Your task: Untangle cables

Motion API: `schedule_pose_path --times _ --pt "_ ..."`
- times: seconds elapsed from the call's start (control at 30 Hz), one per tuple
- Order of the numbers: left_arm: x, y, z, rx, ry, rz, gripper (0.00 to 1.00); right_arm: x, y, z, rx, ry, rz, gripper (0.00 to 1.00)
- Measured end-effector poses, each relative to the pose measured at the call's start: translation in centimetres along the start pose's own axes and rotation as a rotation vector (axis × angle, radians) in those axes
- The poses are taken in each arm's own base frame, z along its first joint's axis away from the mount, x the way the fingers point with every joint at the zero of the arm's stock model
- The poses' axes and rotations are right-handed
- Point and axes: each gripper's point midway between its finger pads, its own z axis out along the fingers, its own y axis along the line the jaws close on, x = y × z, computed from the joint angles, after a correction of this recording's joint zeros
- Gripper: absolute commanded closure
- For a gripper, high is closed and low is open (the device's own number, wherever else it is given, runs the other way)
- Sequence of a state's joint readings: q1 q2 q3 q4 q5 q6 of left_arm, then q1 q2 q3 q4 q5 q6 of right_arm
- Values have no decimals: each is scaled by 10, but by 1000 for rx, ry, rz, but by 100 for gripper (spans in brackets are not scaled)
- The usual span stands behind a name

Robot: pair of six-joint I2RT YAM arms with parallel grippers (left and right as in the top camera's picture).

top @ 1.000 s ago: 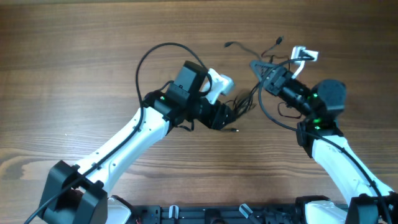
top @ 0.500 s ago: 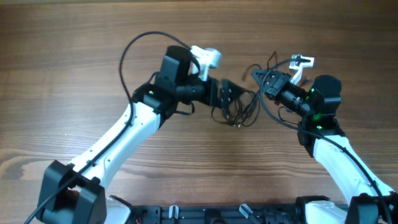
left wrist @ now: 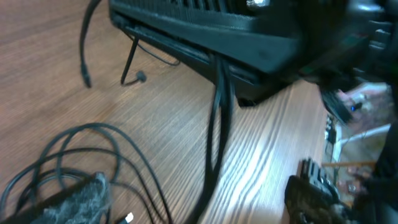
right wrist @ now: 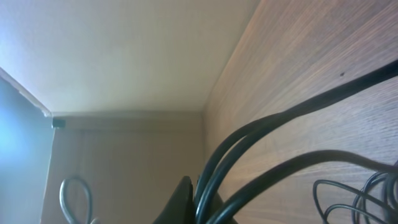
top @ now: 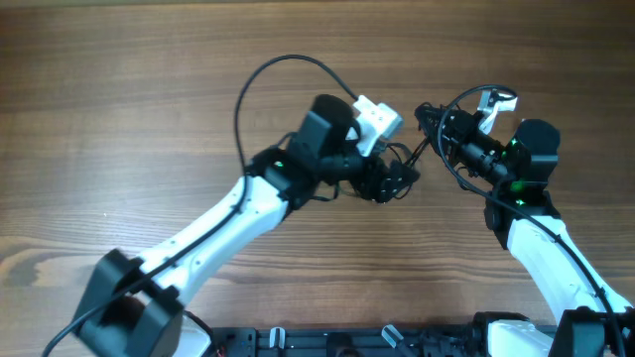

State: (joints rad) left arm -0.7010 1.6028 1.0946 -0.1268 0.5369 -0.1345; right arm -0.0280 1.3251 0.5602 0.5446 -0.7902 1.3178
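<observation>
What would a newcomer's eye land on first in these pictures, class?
Most likely the left arm and right arm converging over the middle of the wooden table. Between them sits a dark knot of thin cables at the left end effector, with a strand running towards the right end effector. The wrist views are too blurred to show whether either one grips.

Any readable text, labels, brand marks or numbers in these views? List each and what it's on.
No readable text in any view.
The cables and the wooden table: no print or labels show.
The green lights on the right arm: plain lights, not characters.
The clutter at the right edge of the left wrist view: too blurred to tell whether it carries any text.
</observation>
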Motion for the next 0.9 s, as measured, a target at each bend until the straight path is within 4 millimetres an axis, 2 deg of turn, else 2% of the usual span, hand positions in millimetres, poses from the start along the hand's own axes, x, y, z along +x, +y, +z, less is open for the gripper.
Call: schedule_pose_path --times 0.07,0.17,0.23,0.27,0.3,0.4,0.47,0.5,0.57,0.6,0.63,0.7,0.77,0.9 --pt "10 4 15 -11 24 -19 96 0 0 0 -2 3 5 83" --pt "35 16 36 -34 95 -87 96 -2 0 0 3 -11 -17 66" --pt "45 26 41 -53 123 -134 96 -9 -6 -1 30 -47 -65 27" --pt "46 30 40 -64 124 -153 96 -14 -15 -2 69 -76 -88 12" --pt "43 37 37 -77 114 -185 96 -18 -25 -4 114 -101 -97 0" --pt "31 59 23 -117 67 -270 96 -26 -72 -16 319 -171 -55 0" --pt "17 88 2 -168 2 -394 96 -25 -109 -32 484 -209 -9 0" --pt "12 100 -8 -188 -28 -455 96 -24 -120 -38 540 -218 2 0" --pt "5 128 -32 -239 -89 -625 57 -23 -132 -45 600 -230 7 0" --pt "6 137 -40 -261 -100 -691 31 -23 -133 -46 609 -230 -1 0" --pt "11 149 -49 -292 -113 -792 0 -23 -133 -47 613 -227 -13 0" --pt "24 167 -63 -357 -118 -949 0 -25 -126 -42 584 -199 -101 0" --pt "36 175 -69 -403 -109 -1039 0 -23 -115 -34 530 -148 -210 0" --pt "67 178 -77 -510 -40 -1160 0 -4 -107 -24 479 -43 -303 0"
